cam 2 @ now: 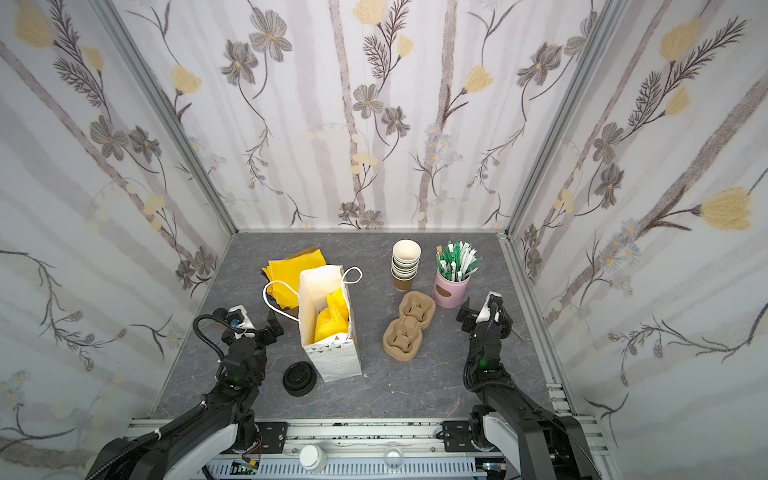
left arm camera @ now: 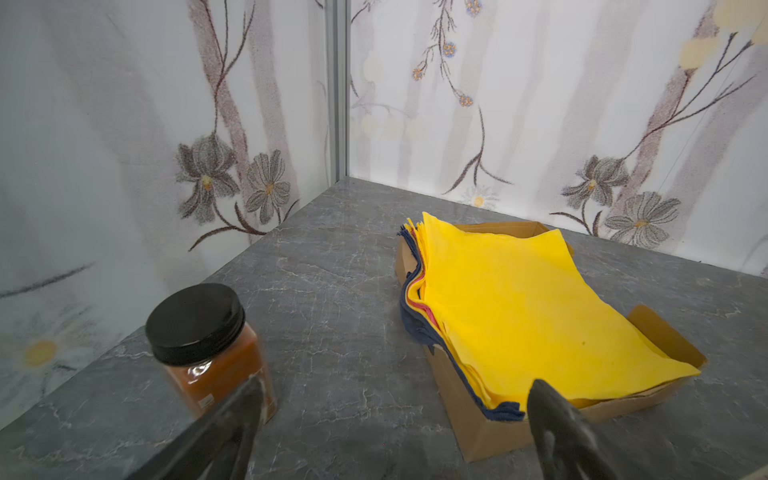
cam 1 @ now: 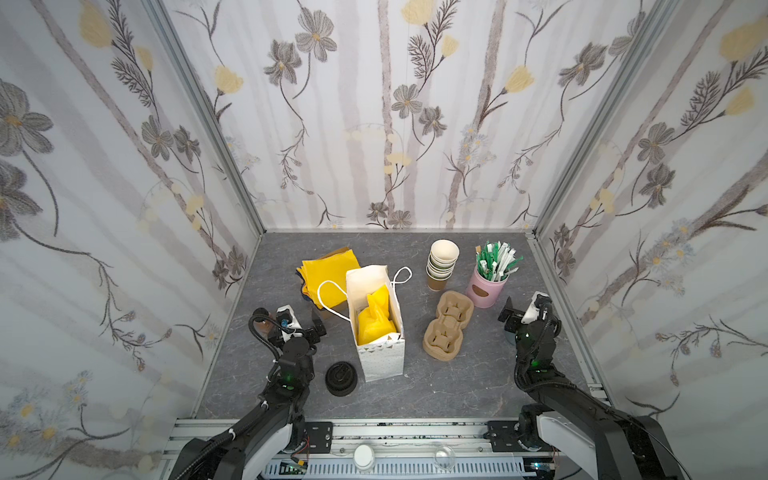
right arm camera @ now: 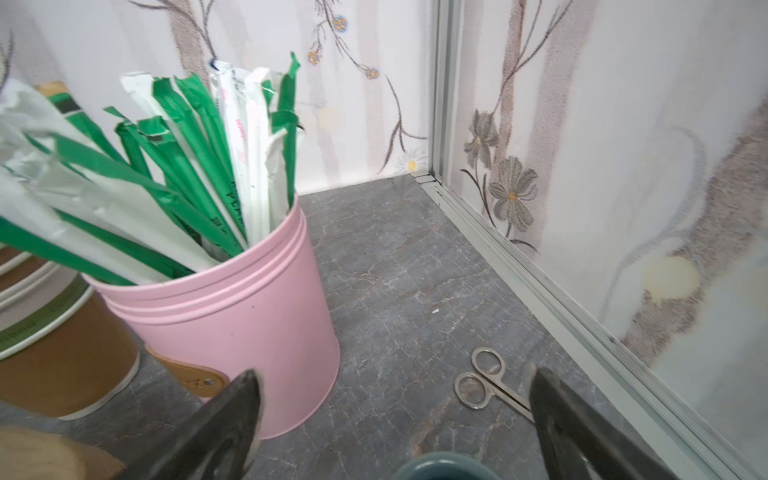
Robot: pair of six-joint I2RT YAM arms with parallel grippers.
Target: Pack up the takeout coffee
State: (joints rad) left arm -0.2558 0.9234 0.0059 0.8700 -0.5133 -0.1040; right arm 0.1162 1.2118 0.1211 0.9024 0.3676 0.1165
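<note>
The takeout coffee shows in none of the views. A white paper bag (cam 1: pixel 382 357) (cam 2: pixel 334 357) stands upright and open mid-table, with crumpled yellow tissue (cam 1: pixel 374 320) inside. My left gripper (cam 1: pixel 317 326) (left arm camera: pixel 397 384) hovers open just left of the bag, with only bare tabletop between its fingers. My right gripper (cam 1: pixel 508 311) (right arm camera: pixel 395 374) is open at the right, beside the pink tin (cam 1: pixel 484 291) (right arm camera: pixel 232 316) of wrapped straws, and it holds nothing.
Black lids (cam 1: pixel 340 378) are stacked left of the bag. Lidless cups (cam 1: pixel 442 264) and a pulp cup carrier (cam 1: pixel 449 324) stand to its right. Yellow sheets in a cardboard box (left arm camera: pixel 519 311), a black-lidded orange jar (left arm camera: pixel 199 332), scissors (right arm camera: pixel 486 382) and a teal rim (right arm camera: pixel 444 465) are nearby.
</note>
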